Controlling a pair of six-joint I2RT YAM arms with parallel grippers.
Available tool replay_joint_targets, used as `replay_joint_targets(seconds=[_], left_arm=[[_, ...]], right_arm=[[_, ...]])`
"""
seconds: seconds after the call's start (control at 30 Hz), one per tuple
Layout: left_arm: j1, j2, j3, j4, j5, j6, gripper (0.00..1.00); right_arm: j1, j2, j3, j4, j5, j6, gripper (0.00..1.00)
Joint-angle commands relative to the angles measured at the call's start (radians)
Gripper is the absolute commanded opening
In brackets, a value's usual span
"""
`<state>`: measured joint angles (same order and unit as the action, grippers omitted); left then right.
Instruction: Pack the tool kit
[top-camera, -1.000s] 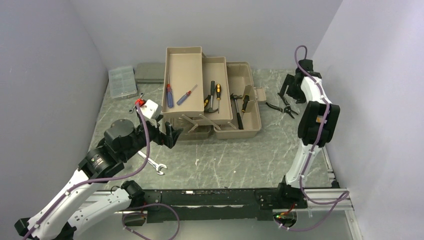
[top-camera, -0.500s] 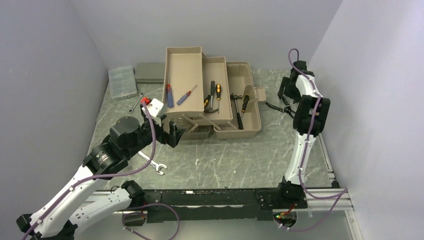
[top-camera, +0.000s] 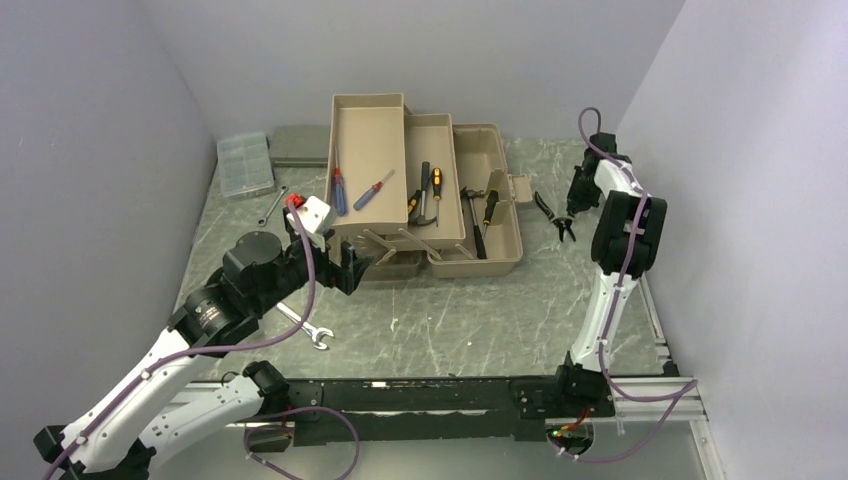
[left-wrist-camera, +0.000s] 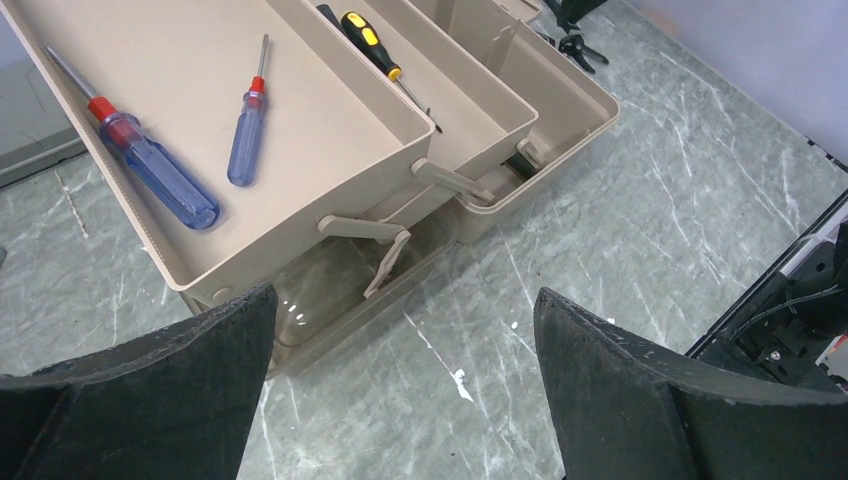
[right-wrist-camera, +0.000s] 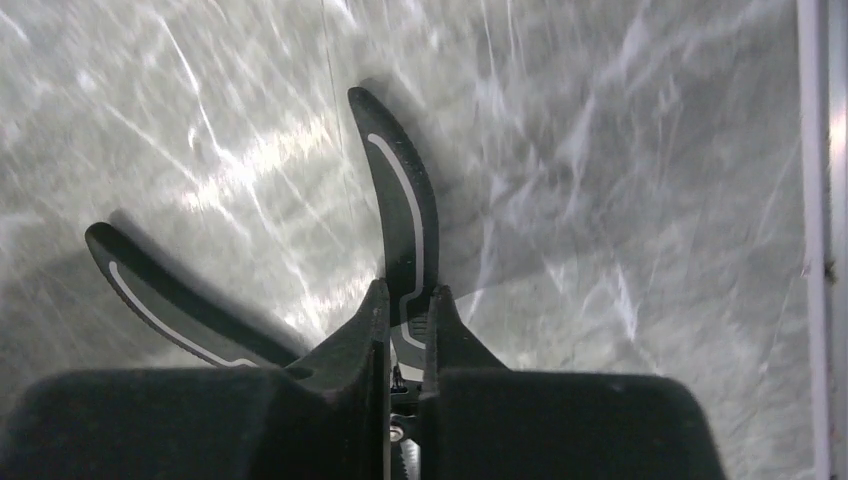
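A grey-green marbled tabletop (top-camera: 500, 320) with white veins is shut in by plain pale lavender walls: left wall (top-camera: 90, 150), back wall (top-camera: 450, 50), right wall (top-camera: 760, 150). A black rail (top-camera: 420, 395) runs along its near edge, meeting a silver frame (top-camera: 655, 383) at the right corner. Soft, even light leaves pale glare on the tabletop.

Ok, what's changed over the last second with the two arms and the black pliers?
The right gripper dropped from open above the black-handled pliers and shut on one handle; the pliers turned slightly on the table. The open left gripper edged closer to the taupe plastic toolbox. The toolbox, the tools in its trays and the silver spanner stayed put.
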<state>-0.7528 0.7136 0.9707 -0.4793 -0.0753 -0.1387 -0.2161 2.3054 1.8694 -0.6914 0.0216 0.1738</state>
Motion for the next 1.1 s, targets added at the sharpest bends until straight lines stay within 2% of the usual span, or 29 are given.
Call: replay_joint_targets(seconds=[0.0,0.13,0.37,0.77,0.97,1.07], left_arm=[[0.003,-0.018,0.024,0.03,0.023,0.009,0.99],[0.004,-0.024,0.025,0.022,0.038,0.001,0.99],[0.004,-0.038,0.025,0.012,0.054,-0.007,0.99],[0.003,-0.032,0.038,0.0,0.083,-0.012,0.99],[0.004,-0.028,0.04,0.004,0.078,-0.023,0.99],[0.004,-0.022,0.056,-0.016,-0.008,-0.054,0.99]], right_arm=[[0.007,-0.122,-0.191,0.034,-0.026,0.028,0.0],[0.007,-0.234,-0.305,0.063,-0.033,0.034,0.0],[0.006,-0.418,-0.37,0.056,-0.104,0.066,0.0],[0.008,-0.659,-0.385,0.038,-0.186,0.144,0.0],[0.122,-0.718,-0.362,0.053,-0.173,0.25,0.0],[0.205,-0.727,-0.359,0.074,-0.105,0.319,0.0]])
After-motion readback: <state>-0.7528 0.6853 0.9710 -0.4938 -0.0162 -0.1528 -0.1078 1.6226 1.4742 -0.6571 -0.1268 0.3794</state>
